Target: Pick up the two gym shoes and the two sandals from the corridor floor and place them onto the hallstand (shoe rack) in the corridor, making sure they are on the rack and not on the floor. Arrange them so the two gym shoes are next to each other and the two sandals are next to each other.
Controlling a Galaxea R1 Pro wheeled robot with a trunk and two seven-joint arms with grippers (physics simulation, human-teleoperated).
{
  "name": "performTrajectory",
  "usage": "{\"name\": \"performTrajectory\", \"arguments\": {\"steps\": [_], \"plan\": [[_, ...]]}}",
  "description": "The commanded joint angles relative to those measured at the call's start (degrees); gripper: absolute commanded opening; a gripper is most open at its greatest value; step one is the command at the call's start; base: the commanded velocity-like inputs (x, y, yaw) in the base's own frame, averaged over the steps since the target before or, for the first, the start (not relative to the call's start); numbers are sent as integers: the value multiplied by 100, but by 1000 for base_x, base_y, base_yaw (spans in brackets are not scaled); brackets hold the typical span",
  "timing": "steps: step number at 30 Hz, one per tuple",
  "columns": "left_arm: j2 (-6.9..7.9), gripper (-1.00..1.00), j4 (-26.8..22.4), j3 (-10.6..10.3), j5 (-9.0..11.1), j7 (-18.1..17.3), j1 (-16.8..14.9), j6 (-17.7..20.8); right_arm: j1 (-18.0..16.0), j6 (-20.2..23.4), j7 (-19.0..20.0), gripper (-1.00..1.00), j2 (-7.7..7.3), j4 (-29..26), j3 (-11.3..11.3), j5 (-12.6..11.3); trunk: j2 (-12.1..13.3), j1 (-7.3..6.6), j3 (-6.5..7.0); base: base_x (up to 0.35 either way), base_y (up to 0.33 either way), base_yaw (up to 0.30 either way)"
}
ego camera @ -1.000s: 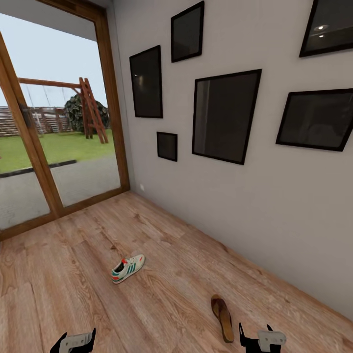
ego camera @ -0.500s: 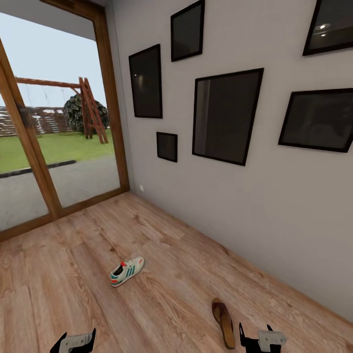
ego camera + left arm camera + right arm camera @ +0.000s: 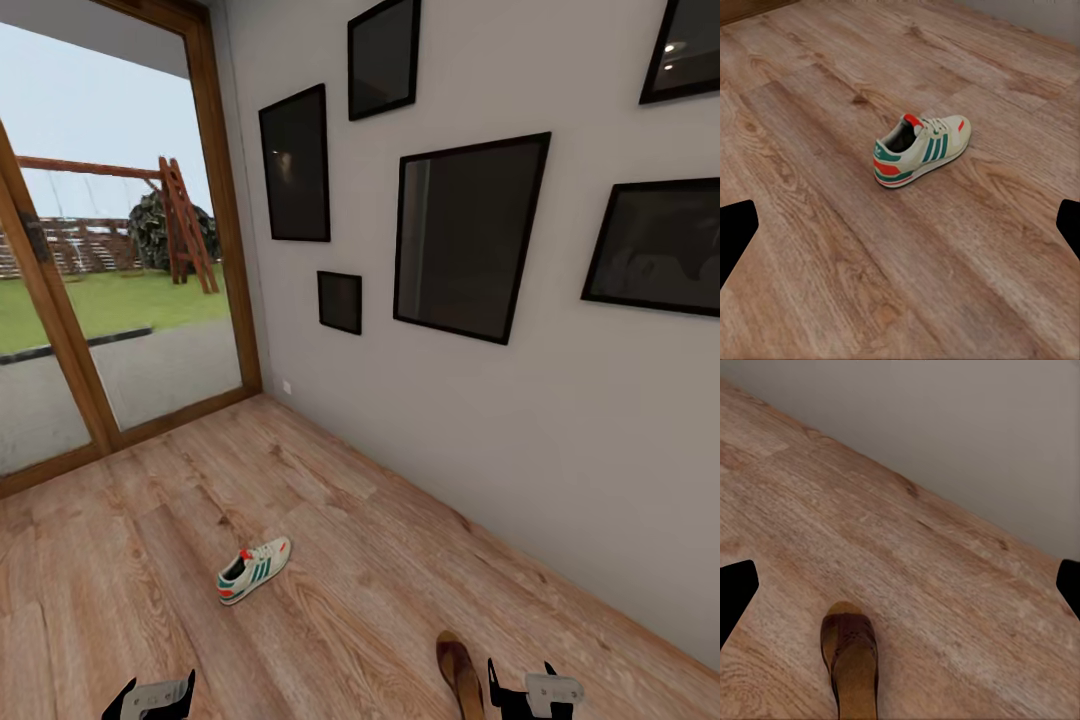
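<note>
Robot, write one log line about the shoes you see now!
gym shoe: on floor | sandal: on floor by right gripper | both grippers open, empty
</note>
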Motion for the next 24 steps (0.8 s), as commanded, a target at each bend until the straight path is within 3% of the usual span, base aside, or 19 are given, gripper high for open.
{"name": "performTrajectory", "arguments": {"steps": [1,24], "plan": [[-4,100,3,49,-57,-29,-5,-21,-4,-8,-45,100,0,4,23,24,-2,0,-5,43,0,0],[-4,100,-37,11,-90,-48,-9,-17,-4,14,-35,100,11,-7,31,36,-2,0,-5,50,0,0]]}}
